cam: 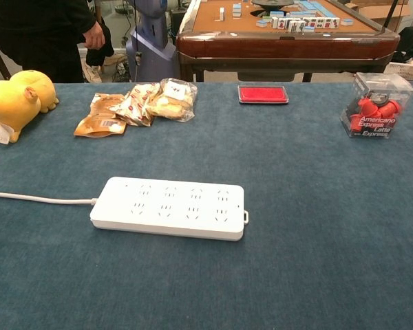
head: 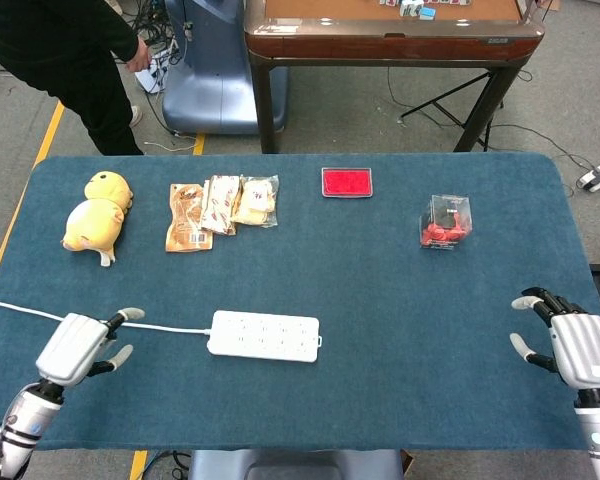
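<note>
Left hand: the left hand [head: 72,347] hovers over the near-left worktop [head: 380,300], fingers spread and holding nothing, fingertips just beside the white cord [head: 160,327]
Right hand: the right hand [head: 580,347] hangs at the near-right edge, fingers apart and empty, well apart from everything
Power strip: the white power strip [head: 264,335] lies flat near the middle, sockets up; its cord trails off to the left
Far row: yellow plush toy [head: 96,210], snack packets [head: 218,208], red pad [head: 347,182] and clear box of red capsules [head: 445,221] lie spaced apart, each reachable singly
</note>
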### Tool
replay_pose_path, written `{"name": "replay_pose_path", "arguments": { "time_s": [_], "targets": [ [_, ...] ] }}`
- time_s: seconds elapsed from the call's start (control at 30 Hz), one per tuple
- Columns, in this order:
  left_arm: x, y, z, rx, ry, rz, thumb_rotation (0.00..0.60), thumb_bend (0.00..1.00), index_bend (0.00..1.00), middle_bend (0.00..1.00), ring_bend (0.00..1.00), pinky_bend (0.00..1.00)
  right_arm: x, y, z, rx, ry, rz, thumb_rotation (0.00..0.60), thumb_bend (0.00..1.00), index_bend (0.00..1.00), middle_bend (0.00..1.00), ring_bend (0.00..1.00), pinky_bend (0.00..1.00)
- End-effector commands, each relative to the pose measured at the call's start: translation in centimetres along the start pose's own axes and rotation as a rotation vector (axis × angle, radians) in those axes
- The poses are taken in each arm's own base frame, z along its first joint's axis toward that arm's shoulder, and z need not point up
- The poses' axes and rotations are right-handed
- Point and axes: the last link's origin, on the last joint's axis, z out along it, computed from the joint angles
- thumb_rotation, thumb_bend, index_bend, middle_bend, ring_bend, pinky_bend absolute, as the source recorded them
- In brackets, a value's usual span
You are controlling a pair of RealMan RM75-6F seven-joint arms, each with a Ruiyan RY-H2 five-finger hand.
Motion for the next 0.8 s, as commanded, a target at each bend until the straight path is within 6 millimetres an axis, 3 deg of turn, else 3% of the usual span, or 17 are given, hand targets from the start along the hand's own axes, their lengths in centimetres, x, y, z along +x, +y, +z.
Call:
{"name": "replay_pose_path", "arguments": {
  "time_s": [0.03,0.4,0.8],
  "targets": [
    [-0.4,1.8,2.4,-0.108,-0.084,0.049,0.6,0.45,0.35,1.0,0.99,1.0,0.3,0.1,0.1,-0.011,0.006,-0.001,0.6,0.23,0.37,0.3,0.34,0.48],
    [-2.2,4.6,6.0,-0.247,-0.166,0.109,0.6,0.66,0.33,1.0,0.99,1.0,0.2,0.3,0.6,-0.044,0.001,-0.007,0.6,0.23,0.37,0.3,0.34,0.48],
    [-3.7,5.5,6.9,-0.29,-0.224,0.135,0.6,0.68,0.31,1.0,0.99,1.0,0.2,0.0,0.9,-0.042,0.001,-0.007,0.6,0.23,0.37,0.3,0.34,0.48]
  ]
}}
